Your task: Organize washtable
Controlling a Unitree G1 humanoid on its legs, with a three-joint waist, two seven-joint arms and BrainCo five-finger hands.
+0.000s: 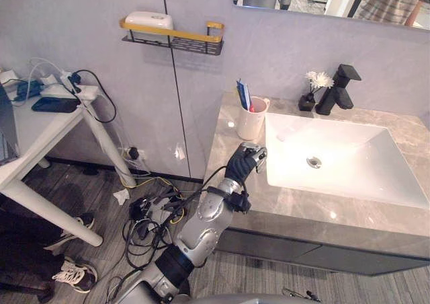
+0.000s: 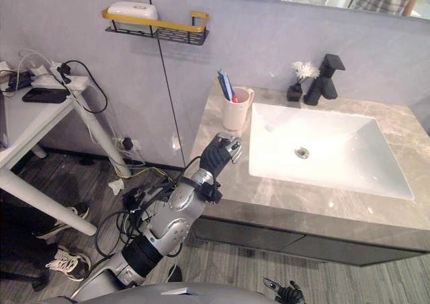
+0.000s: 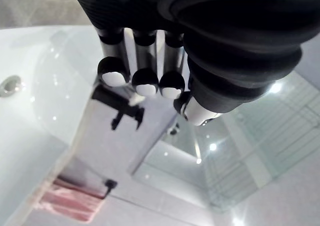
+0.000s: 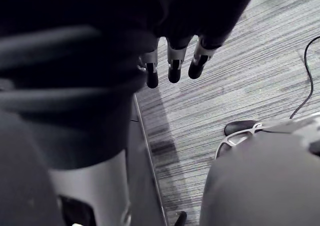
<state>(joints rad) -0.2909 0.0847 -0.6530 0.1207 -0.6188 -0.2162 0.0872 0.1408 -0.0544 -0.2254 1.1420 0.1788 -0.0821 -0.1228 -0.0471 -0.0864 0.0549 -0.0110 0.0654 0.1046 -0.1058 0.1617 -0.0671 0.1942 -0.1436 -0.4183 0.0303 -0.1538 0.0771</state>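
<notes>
My left hand [image 1: 244, 161] hovers over the front left part of the grey marble washtable [image 1: 302, 211], fingers [image 3: 145, 81] curled in and holding nothing. Just behind it stands a white cup [image 1: 250, 122] with a blue toothbrush and a red item inside. The white sink basin [image 1: 336, 157] lies to the hand's right. At the back are a black faucet [image 1: 339, 89] and a small black vase with a white flower [image 1: 312, 89]. My right hand [image 4: 174, 66] hangs over the striped floor, fingers relaxed and empty.
A wall shelf [image 1: 173, 40] with a yellow rail holds a white soap box [image 1: 149, 19] left of the washtable. A white side table [image 1: 40, 132] with power strips stands at the left. Tangled cables [image 1: 151, 213] and shoes [image 1: 74, 274] lie on the floor.
</notes>
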